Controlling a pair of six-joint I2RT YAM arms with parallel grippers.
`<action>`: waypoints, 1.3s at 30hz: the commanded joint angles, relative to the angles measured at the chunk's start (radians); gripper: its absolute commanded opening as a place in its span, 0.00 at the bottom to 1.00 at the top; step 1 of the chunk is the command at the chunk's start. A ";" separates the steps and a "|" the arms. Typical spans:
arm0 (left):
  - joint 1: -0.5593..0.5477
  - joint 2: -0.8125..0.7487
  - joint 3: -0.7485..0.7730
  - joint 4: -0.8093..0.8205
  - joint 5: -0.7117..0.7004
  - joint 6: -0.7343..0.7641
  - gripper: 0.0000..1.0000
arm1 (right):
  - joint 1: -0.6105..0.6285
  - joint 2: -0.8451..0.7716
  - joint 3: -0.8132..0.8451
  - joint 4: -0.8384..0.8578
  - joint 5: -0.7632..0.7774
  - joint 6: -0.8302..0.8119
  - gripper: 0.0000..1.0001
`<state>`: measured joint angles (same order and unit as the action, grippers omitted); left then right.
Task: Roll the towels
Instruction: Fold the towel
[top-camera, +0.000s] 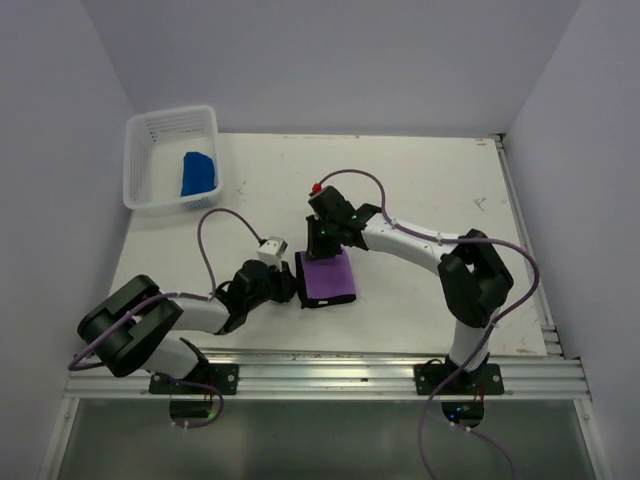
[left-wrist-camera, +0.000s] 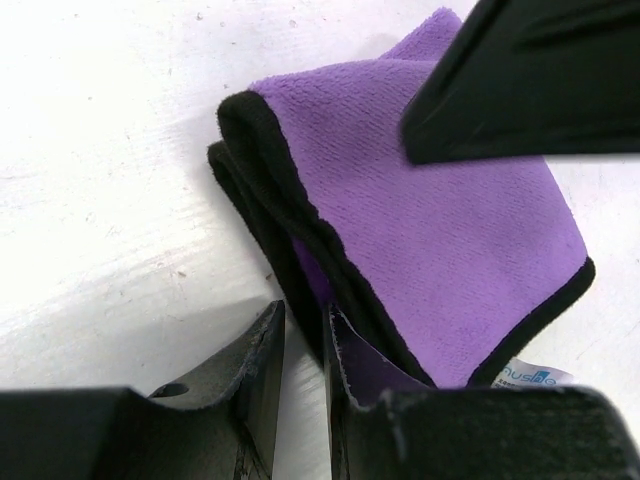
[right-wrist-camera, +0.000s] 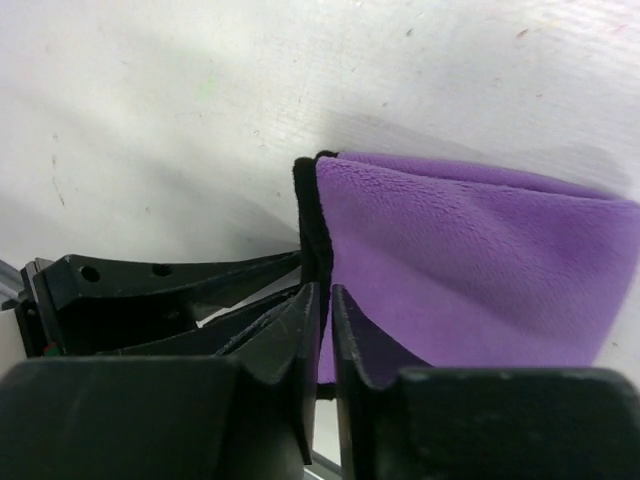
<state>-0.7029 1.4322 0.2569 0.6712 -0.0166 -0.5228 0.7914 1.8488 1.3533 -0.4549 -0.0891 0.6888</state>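
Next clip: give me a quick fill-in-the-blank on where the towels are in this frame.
1. The folded towel on the table is ____ with a black hem.
2. The white basket holds one ____ towel.
3. The basket stands at the table's far ____ corner.
Missing words: purple; blue; left.

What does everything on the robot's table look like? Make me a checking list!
Surface: white table, few small marks.
Job's things: purple towel folded, near the middle; blue towel inside the white basket; grey towel not seen.
Clutter: only that basket, far-left corner.
Grippers: left gripper part open at the purple towel's left edge; right gripper above the towel, empty.
Cables: purple cables loop along both arms.
Surroundings: plain grey walls.
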 joint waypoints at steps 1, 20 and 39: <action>-0.001 -0.053 -0.005 -0.019 -0.031 0.018 0.25 | -0.020 -0.098 0.012 -0.048 0.074 -0.028 0.11; 0.000 -0.424 0.076 -0.340 -0.161 0.081 0.38 | -0.046 -0.152 -0.181 0.016 0.109 -0.035 0.00; -0.035 -0.168 0.159 -0.168 -0.008 0.033 0.35 | -0.044 -0.053 -0.250 0.116 0.072 -0.011 0.00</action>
<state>-0.7277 1.2655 0.3752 0.4240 -0.0360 -0.4793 0.7467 1.7824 1.1137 -0.3767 0.0051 0.6655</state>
